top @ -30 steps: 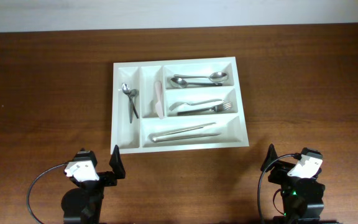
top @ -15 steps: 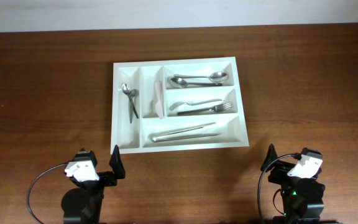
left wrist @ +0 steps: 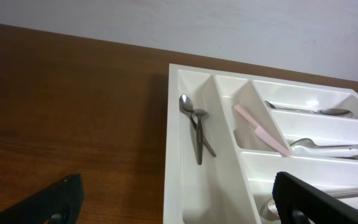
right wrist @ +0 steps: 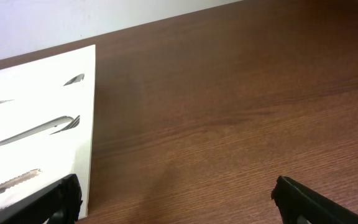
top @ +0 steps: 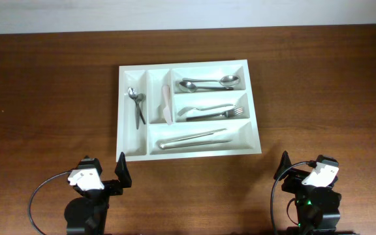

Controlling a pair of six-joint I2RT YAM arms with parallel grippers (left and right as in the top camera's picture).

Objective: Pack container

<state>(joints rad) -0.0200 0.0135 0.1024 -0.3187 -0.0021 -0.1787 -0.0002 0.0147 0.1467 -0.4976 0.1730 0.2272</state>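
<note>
- Along the near edge, left side: left gripper (top: 103, 179), low over the table (top: 44, 98), aimed away toward the tray (top: 119, 111); jaws spread wide, nothing between them.
- From its wrist view: dark fingers (left wrist: 48, 208) in the bottom corners, the tray's far left corner lying ahead between them.
- Along the near edge, right side: right gripper (top: 302, 175), same low pose, aimed forward; jaws spread wide as well, empty.
- From its wrist view: dark fingers (right wrist: 316, 202) in the bottom corners, bare wood ahead, the tray's right edge at the far left of the view.
- Under everything: one dark brown wood-grain table.
- Mid-table, ahead of both arms and nearer the left one: one white tray, lying flat, five compartments, two narrow upright on the left, three long across on the right.
- Leftmost narrow slot: two small spoons (top: 137, 106), close together, bowls toward the far end.
- Second narrow slot: one pink knife (top: 166, 104).
- Nearest long slot: long metal pieces (top: 194, 138), count unclear.
- Middle long slot: one metal fork (top: 230, 113) beside one pale piece, kind unclear.
- Farthest long slot: two large spoons (top: 207, 83), bowls at opposite ends.
- Beyond the far table edge: plain white wall (top: 175, 13).
</note>
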